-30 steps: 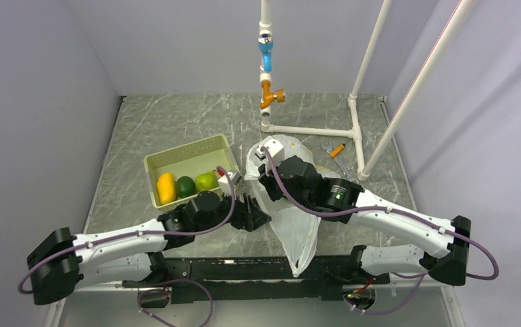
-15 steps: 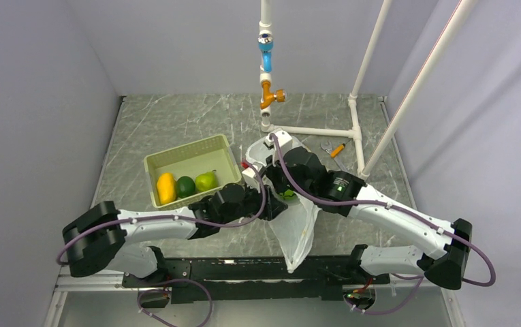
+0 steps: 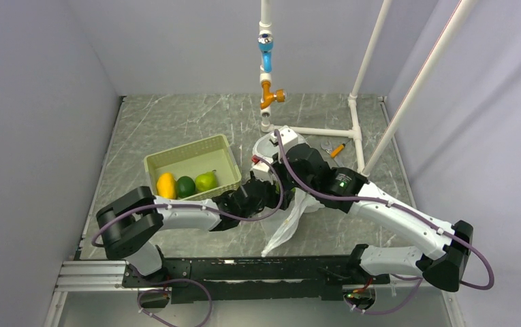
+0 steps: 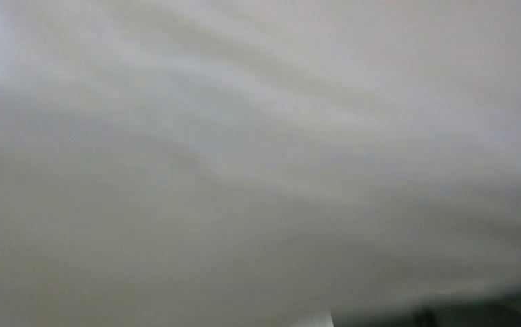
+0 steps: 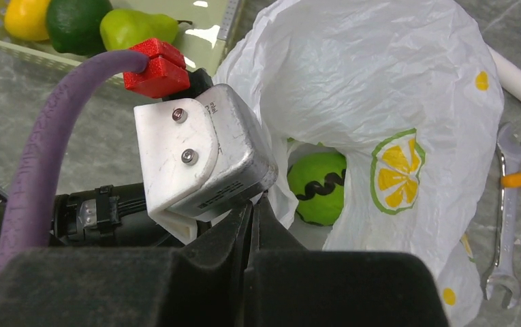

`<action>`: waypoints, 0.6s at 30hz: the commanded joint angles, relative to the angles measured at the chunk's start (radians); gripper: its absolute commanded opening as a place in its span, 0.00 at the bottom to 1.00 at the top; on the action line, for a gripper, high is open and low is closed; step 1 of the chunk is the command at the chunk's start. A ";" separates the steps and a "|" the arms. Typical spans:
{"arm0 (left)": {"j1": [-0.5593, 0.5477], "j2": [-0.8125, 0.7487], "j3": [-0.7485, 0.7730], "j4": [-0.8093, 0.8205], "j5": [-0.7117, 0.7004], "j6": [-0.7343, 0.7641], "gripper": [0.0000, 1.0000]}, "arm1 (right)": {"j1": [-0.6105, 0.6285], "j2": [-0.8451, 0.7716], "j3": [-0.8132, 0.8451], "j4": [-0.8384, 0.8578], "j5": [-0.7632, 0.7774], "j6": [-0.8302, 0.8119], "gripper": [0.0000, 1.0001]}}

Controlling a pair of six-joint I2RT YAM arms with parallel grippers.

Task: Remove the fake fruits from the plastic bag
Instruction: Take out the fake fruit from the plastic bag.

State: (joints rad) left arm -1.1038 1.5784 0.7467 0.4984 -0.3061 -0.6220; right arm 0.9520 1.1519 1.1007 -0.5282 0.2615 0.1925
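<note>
The plastic bag (image 3: 287,222) (image 5: 380,82), white with citrus prints, hangs lifted between both arms. My right gripper (image 5: 254,204) (image 3: 276,172) is shut on the bag's rim and holds its mouth up. Inside the mouth sits a green ball with dark stripes (image 5: 317,187). My left gripper (image 3: 276,193) reaches into the bag from the left, and its fingers are hidden by the plastic. The left wrist view shows only blurred white bag (image 4: 244,136). A yellow mango (image 3: 166,184), a dark green fruit (image 3: 186,185) and a green pear (image 3: 206,181) lie in the basket.
The pale green basket (image 3: 176,158) stands left of the bag. A white pipe frame (image 3: 312,131) with an orange valve rises behind it. A wrench (image 5: 506,211) and an orange-handled screwdriver (image 3: 338,149) lie to the right of the bag.
My left arm has stretched right and forward into the bag's mouth. My right gripper has shifted only slightly and still holds the bag, whose tail has drawn away from the near edge.
</note>
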 commanded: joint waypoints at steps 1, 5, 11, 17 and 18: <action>-0.013 0.062 0.080 -0.036 -0.005 0.047 0.81 | 0.017 -0.020 0.042 0.105 -0.087 0.021 0.00; 0.002 0.129 0.141 -0.072 0.007 0.047 0.85 | 0.015 -0.027 0.037 0.107 -0.097 0.022 0.00; 0.023 0.212 0.226 -0.129 0.000 0.075 0.95 | 0.017 -0.040 0.027 0.102 -0.106 0.022 0.00; 0.031 0.315 0.348 -0.289 -0.062 0.090 0.99 | 0.013 -0.061 0.010 0.096 -0.106 0.020 0.00; 0.033 0.334 0.376 -0.323 -0.073 0.092 0.99 | 0.013 -0.064 0.004 0.099 -0.108 0.021 0.00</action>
State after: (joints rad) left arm -1.0683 1.8317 1.0065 0.3508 -0.3649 -0.5858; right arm 0.9188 1.1202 1.0992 -0.5720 0.3237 0.1860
